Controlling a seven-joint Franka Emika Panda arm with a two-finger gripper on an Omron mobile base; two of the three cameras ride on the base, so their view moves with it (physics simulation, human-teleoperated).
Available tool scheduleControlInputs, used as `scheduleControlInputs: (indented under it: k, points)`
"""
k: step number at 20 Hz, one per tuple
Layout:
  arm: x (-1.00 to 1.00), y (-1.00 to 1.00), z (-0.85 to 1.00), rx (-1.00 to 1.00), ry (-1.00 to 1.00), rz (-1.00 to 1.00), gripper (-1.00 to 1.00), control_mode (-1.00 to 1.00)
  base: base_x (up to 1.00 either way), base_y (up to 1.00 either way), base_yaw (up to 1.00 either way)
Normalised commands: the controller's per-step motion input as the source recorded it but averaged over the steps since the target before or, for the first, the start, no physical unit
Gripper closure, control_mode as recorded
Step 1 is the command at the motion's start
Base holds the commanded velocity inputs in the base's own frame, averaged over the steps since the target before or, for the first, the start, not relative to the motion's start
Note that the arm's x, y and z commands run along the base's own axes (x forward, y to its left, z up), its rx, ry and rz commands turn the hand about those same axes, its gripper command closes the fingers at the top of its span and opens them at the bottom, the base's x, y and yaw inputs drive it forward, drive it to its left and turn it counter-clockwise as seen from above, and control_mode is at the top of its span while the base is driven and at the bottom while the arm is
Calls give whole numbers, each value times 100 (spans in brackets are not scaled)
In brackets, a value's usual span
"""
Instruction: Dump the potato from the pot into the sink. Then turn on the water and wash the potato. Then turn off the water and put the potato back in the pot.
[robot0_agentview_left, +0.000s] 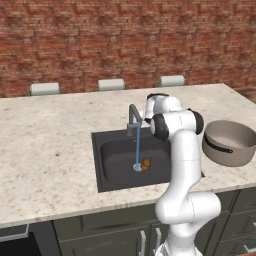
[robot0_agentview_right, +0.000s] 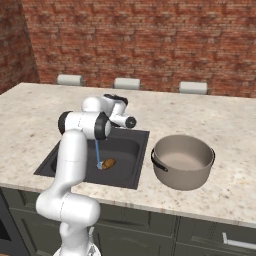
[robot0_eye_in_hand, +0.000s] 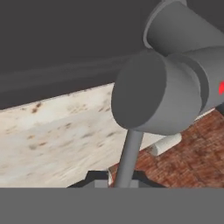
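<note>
The potato (robot0_agentview_left: 146, 163) (robot0_agentview_right: 109, 163) lies on the floor of the black sink (robot0_agentview_left: 107, 165) (robot0_agentview_right: 127, 150), next to the drain. A thin stream of water (robot0_agentview_left: 137, 147) (robot0_agentview_right: 97, 152) falls from the grey faucet (robot0_agentview_left: 133, 117) onto that spot. The grey pot (robot0_agentview_left: 230, 142) (robot0_agentview_right: 183, 161) stands upright on the counter right of the sink, with nothing showing inside it. My hand is up at the faucet behind the basin. In the hand view my gripper (robot0_eye_in_hand: 122, 180) has its two tips slightly apart by the faucet's thin lever (robot0_eye_in_hand: 129, 153), under the thick faucet body (robot0_eye_in_hand: 162, 92).
Pale stone counter (robot0_agentview_left: 50, 135) runs all round the sink. Three stool backs (robot0_agentview_left: 111, 84) line its far edge before a brick wall. My own arm stands in front of the sink. Dark cabinet fronts (robot0_agentview_left: 100, 230) are below the front edge.
</note>
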Motion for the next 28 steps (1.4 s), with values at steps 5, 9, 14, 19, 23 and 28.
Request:
scheduleControlInputs:
  k: [5,9,14,19,23,28]
  points:
    - [0,0,33,6,-11,10,100,-100,0,0,0]
    - [0,0,36,6,-9,6,100,-100,0,0,0]
    - [-17,3,29,7,0,0,100,-100,0,0,0]
    - [-15,13,30,6,5,0,100,-100,0,0,0]
    - [0,-3,52,0,0,0,100,-100,0,0,0]
    - [0,-45,43,0,0,0,100,-100,0,0,0]
